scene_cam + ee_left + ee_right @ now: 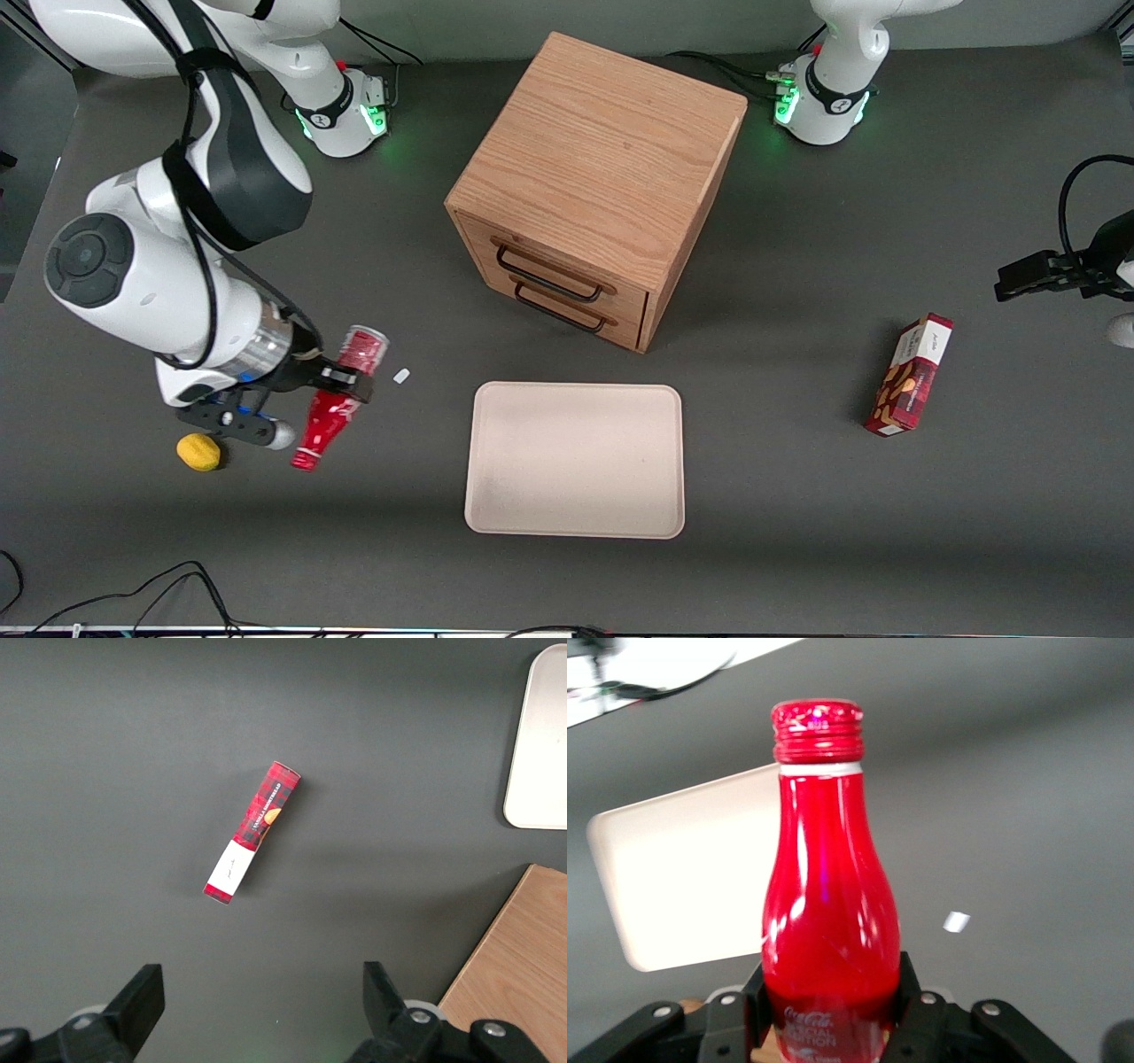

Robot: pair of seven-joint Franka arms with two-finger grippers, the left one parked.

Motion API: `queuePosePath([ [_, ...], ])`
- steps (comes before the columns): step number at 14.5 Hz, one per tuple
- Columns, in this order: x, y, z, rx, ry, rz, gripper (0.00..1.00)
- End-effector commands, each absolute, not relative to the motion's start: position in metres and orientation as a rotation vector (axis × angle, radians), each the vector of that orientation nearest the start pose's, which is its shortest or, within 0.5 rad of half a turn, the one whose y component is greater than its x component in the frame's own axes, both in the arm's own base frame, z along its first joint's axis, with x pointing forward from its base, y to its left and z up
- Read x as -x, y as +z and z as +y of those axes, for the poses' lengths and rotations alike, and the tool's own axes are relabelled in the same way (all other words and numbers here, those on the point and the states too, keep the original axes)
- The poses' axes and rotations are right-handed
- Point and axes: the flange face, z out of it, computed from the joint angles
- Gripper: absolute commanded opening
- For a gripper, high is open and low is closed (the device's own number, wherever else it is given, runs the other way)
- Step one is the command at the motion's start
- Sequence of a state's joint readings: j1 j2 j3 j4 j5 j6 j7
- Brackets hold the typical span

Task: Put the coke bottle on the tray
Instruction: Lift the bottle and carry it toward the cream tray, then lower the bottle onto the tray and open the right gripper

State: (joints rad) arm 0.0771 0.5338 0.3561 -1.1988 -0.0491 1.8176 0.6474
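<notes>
My right gripper (343, 384) is shut on the coke bottle (324, 427), a slim red bottle with a red cap. It grips the lower body, and the bottle is tilted with its cap pointing toward the front camera. In the right wrist view the black fingers (911, 992) press both sides of the bottle (828, 886) level with its white lettering. The beige tray (576, 523) lies flat in front of the drawer cabinet, beside the bottle toward the parked arm's end. It has nothing on it. The tray also shows in the right wrist view (682, 877).
A wooden two-drawer cabinet (594, 177) stands farther from the front camera than the tray. A yellow fruit (198, 452) and a small white scrap (401, 376) lie near the gripper. A red snack box (912, 377) lies toward the parked arm's end and shows in the left wrist view (252, 833).
</notes>
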Motion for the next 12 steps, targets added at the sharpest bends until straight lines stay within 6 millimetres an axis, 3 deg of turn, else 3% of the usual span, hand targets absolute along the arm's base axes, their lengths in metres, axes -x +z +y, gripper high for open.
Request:
queuePosePath([
  [1, -0.712, 0.447, 0.291, 2.830, 0.006, 0.289, 0.00],
  [2, -0.719, 0.415, 0.297, 2.810, 0.019, 0.293, 0.00],
  [5, -0.730, 0.286, 0.312, 2.781, 0.120, 0.337, 0.00],
  [7, -0.725, 0.227, 0.323, 2.775, 0.145, 0.356, 0.00],
  [9, -0.721, 0.196, 0.326, 2.778, 0.163, 0.365, 0.00],
  [12, -0.720, 0.183, 0.322, 2.784, 0.149, 0.370, 0.00],
])
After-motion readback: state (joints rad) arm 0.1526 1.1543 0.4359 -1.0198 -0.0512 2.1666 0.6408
